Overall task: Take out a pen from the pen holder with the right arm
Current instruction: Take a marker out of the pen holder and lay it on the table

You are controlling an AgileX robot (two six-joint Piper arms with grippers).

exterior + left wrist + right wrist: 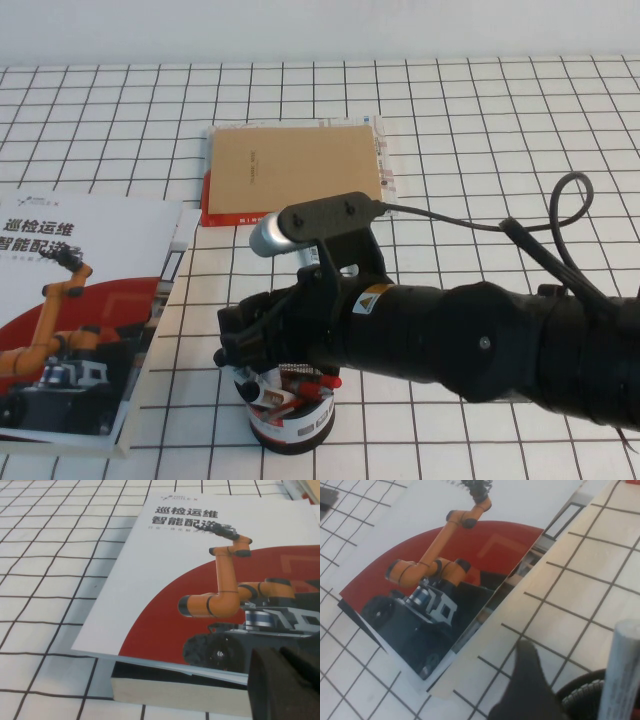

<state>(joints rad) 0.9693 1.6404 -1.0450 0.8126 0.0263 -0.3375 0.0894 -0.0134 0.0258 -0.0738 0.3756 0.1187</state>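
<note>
Several pens [318, 381] stand in the pen holder [290, 428], near the front edge of the high view; right end effector [238, 350], spread wide just above, should straddle one pen squarely before closing. Left end effector [282, 682], state indiscernible, hangs over the booklet [200, 580].

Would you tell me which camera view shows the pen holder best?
The high view: the pen holder shows its body and pens beneath the open right gripper. The right wrist view catches only its dark rim and one pen. The left wrist view misses it, showing the left gripper by the booklet.
</note>
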